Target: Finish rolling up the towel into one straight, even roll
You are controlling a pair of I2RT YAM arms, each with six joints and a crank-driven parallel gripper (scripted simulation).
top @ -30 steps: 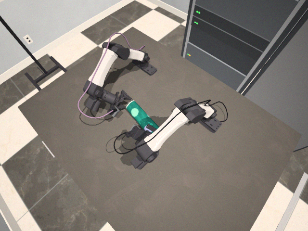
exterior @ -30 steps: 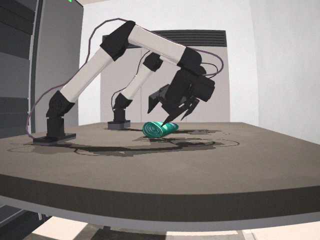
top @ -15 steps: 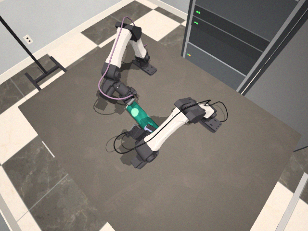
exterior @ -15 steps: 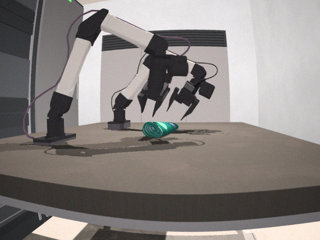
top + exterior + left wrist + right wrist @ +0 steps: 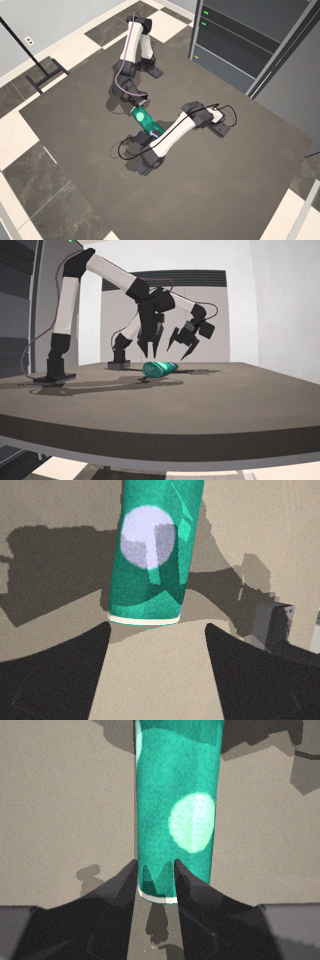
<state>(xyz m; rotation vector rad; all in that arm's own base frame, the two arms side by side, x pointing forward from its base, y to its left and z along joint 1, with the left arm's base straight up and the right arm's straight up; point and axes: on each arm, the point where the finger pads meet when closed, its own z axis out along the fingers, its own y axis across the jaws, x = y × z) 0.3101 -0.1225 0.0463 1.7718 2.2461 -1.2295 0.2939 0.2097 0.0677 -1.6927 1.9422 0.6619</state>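
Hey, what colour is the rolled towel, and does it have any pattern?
The rolled towel is green with pale round spots, best seen in the right wrist view.

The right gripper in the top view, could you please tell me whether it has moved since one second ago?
Yes. The right gripper has moved farther from the wall outlet.
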